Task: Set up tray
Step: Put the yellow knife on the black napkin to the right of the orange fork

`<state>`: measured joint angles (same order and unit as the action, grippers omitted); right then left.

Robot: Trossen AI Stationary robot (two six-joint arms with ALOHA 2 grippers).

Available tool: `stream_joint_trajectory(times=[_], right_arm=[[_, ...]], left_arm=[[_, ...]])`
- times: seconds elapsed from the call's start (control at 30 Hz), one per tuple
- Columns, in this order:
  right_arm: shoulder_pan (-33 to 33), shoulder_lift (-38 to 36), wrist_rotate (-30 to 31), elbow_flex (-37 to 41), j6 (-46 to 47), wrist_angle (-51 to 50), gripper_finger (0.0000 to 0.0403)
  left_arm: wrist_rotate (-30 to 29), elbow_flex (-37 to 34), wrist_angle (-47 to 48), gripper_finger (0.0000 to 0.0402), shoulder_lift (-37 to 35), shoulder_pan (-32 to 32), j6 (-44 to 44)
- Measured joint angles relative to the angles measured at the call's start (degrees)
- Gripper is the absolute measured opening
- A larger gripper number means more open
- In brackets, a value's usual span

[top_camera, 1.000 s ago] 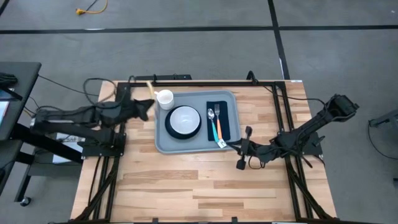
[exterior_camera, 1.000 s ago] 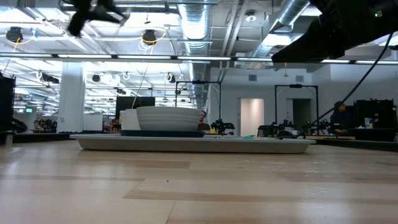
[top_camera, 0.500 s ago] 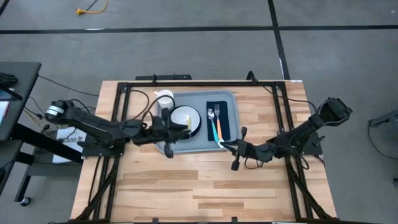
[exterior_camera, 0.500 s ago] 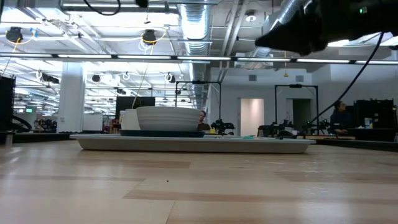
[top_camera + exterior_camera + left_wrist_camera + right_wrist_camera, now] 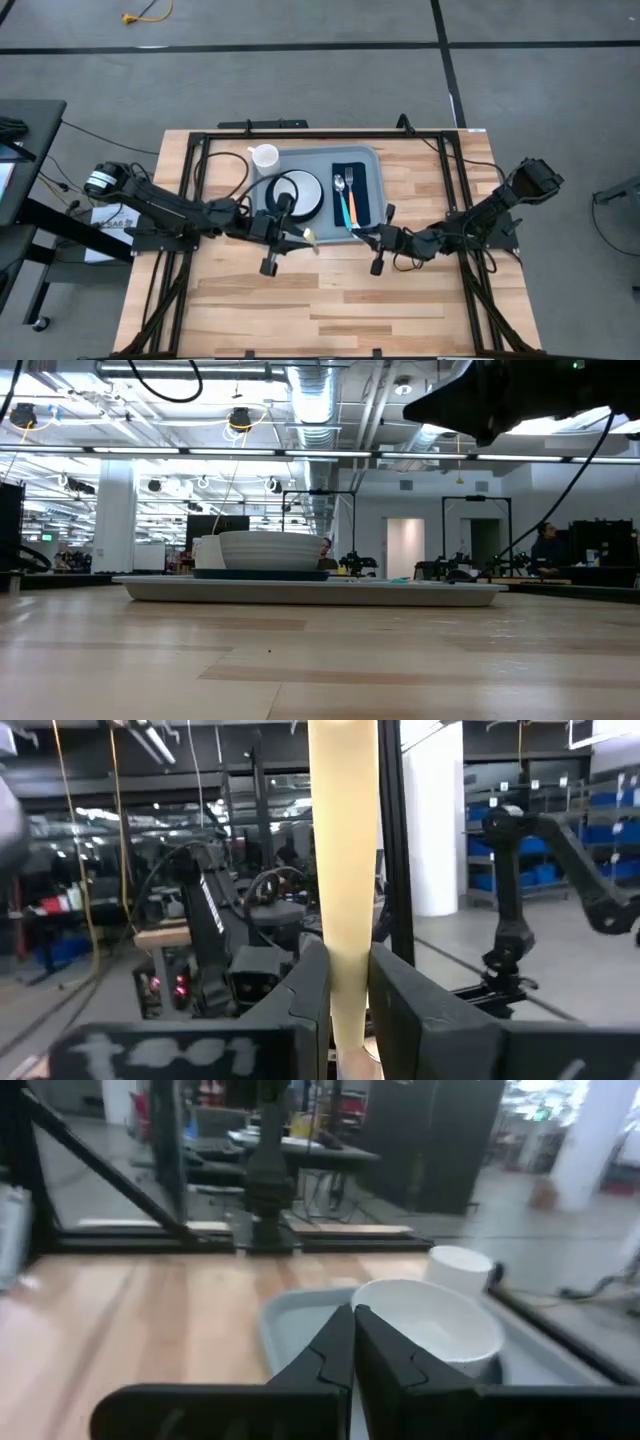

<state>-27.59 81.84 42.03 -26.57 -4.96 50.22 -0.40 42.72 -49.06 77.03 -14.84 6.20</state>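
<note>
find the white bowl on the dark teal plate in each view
High view: white bowl left of centre on the grey-blue plastic tray.
Low view: bowl left of centre, above the tray.
Left wrist view: not in it.
Right wrist view: bowl right of centre.
Shared landmark: white mug beside the bowl.

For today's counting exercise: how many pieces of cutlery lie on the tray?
2: a spoon and a fork, side by side on the dark napkin at the tray's right.

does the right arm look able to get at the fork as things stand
Probably yes: the right gripper, shut and empty, hangs just off the tray corner nearest the fork, with nothing between them.
</note>
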Motion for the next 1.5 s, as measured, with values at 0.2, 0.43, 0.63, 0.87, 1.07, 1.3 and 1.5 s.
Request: stream_joint_trajectory(times=[0.2, 0.43, 0.63, 0.87, 1.07, 1.3, 1.5], right_arm=[[0.32, 0.0, -12.8, -1.51, 1.92, -0.04, 0.0004], [-0.94, 0.0, -15.38, -4.97, -3.79, -1.63, 0.0051], [0.13, -0.01, -15.38, -7.84, -4.56, -4.19, 0.0131], [3.75, -0.04, -29.43, -11.67, -3.81, -11.31, 0.0204], [6.21, -0.04, -33.02, -12.42, -4.09, -11.72, 0.0225], [9.43, 2.07, -42.72, -14.43, -2.85, -12.25, 0.0222], [9.35, 7.38, -47.25, -19.07, -3.09, -11.72, 0.0214]], left_arm=[[-6.43, 0.02, -3.6, 0.0033, -0.04, -1.39, 4.47], [-8.4, 0.02, -4.75, 0.0034, -0.04, -1.87, 6.69], [-2.04, 0.04, -6.1, 0.0035, 1.53, -1.85, 7.16], [3.05, 0.13, -8.81, 0.0035, 3.34, -1.83, 7.17], [6.22, 0.15, -9.23, 0.0036, 3.37, -1.83, 6.96], [10.46, 0.22, -11.59, 0.0036, 3.37, -1.83, 6.8], [12.24, 0.22, -11.74, 0.0036, 3.37, -1.83, 8.87]])
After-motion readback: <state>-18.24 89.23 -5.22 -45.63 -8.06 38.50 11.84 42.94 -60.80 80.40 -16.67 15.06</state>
